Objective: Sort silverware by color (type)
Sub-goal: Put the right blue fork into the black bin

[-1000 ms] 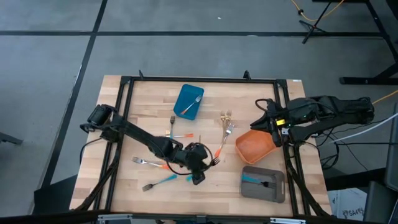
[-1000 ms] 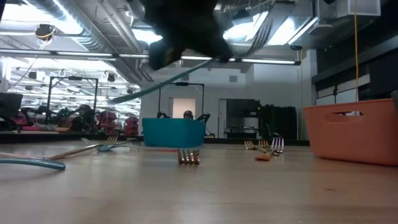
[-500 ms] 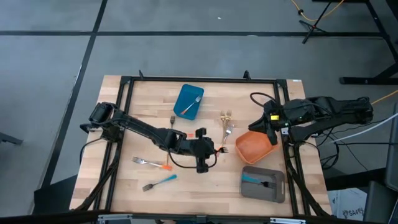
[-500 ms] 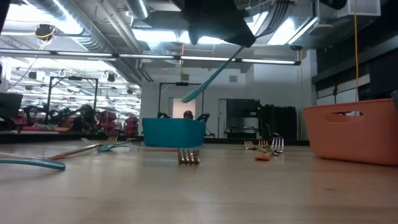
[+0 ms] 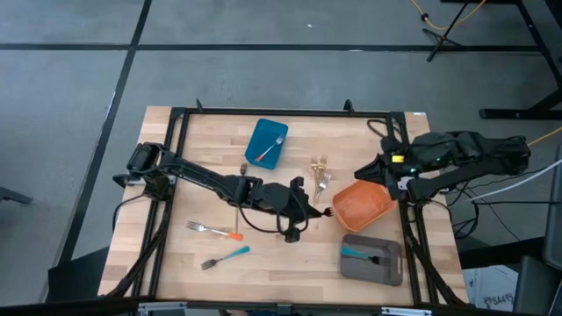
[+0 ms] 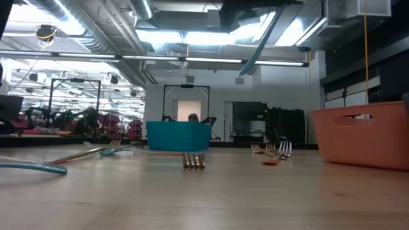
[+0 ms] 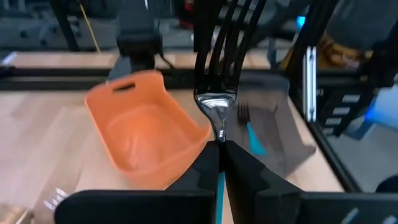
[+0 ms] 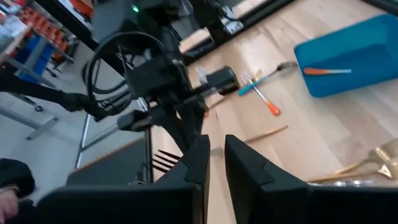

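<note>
From above, the left gripper [image 5: 299,213] has travelled since the earlier picture from the near-middle of the table toward the orange bin [image 5: 362,204], carrying a blue-handled fork [image 5: 301,209] clear of the wood. The bin now lies just beyond the gripper, and the grey tray [image 5: 372,258], which already holds another blue-handled fork [image 5: 356,253], sits past it and nearer the front edge. The right gripper [image 5: 384,169] waits by the bin's far rim with its fingers slightly apart, holding nothing. Behind the left gripper lie an orange-handled fork [image 5: 214,231] and a blue-handled one [image 5: 226,257]; gold forks [image 5: 320,174] lie off to its side, and the blue bin [image 5: 267,143] holds an orange-handled fork.

In the low view the carried fork's blue handle [image 6: 259,41] slants down from the gripper, high above the table.

The left wrist view shows the fingers [image 7: 202,169] pinching the fork [image 7: 219,106] at its narrow neck, tines pointing ahead, with the orange bin [image 7: 144,127] just ahead and the grey tray [image 7: 264,134] beside it. The hold is thin, so I judge the fork could pivot or slip. Let go too soon, it would likely drop onto the table short of the orange bin. The bin's wall lies on the way to the tray and could catch the hanging handle.

The right wrist view looks past its slightly open fingers [image 8: 196,168] at the left arm [image 8: 155,81].
</note>
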